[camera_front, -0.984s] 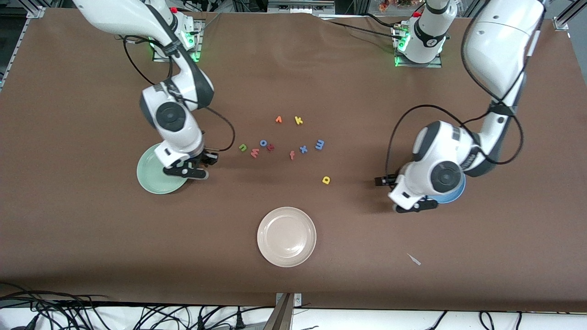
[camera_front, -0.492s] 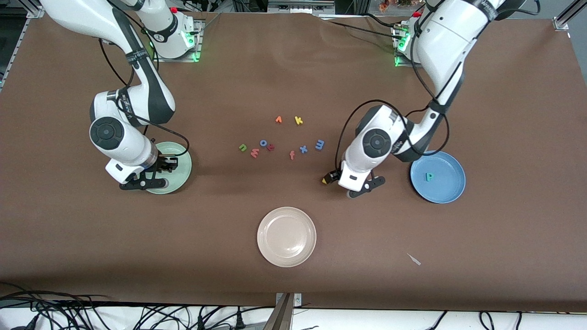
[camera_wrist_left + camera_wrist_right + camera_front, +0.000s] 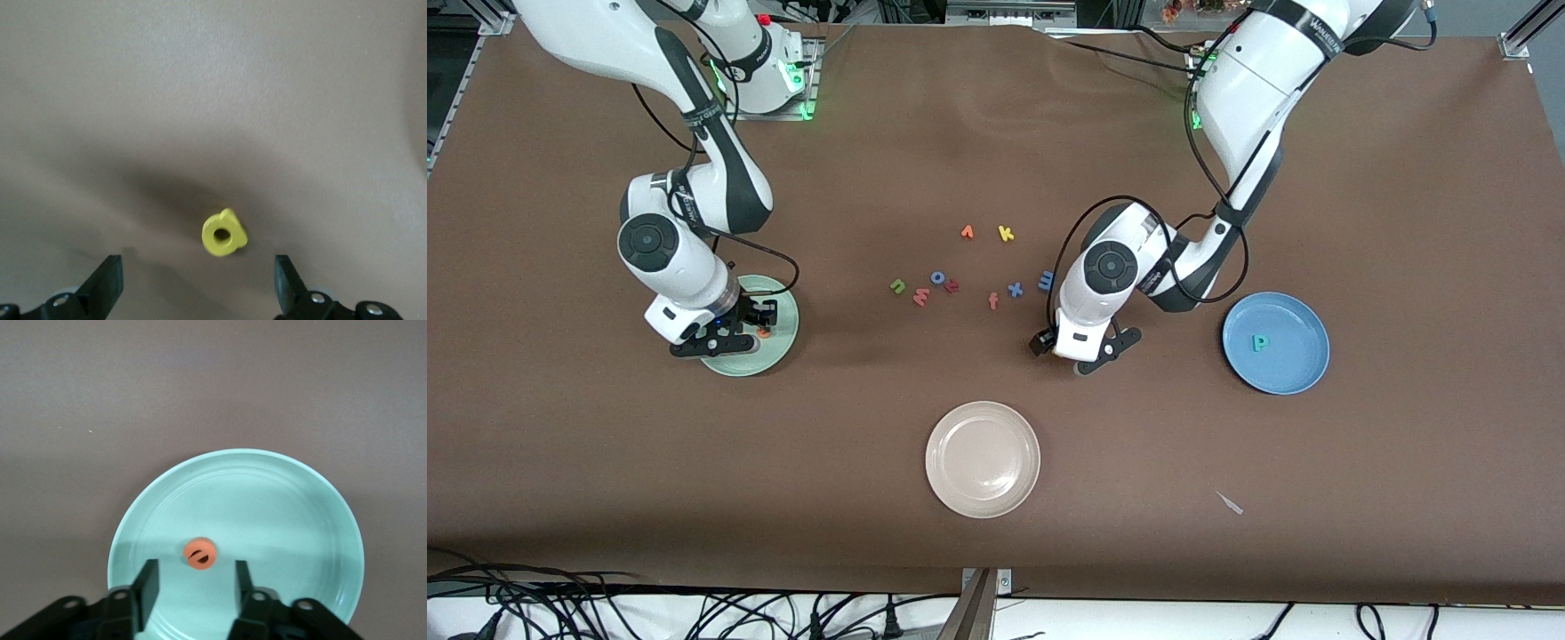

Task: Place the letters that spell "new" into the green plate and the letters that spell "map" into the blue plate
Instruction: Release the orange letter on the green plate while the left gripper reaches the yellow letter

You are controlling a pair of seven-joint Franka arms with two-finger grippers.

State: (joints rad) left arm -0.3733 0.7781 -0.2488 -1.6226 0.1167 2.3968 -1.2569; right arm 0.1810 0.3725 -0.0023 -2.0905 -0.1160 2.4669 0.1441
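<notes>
Since the earlier frame: left gripper (image 3: 1069,352) shifted over yellow a (image 3: 224,234), fingers wide, empty; right gripper (image 3: 193,581) over green plate (image 3: 280,500), fingers parted, orange e (image 3: 199,555) released. Teal p (image 3: 1259,342) in blue plate (image 3: 1303,369). Advice: centre fingers before closing.

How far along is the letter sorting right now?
Two of six look placed: the teal p lies in the blue plate, and the orange e sits in the green plate between the parted fingers of the right claw. In hand: the open left claw is over the yellow a. Left: the green n, red w, blue m.
</notes>
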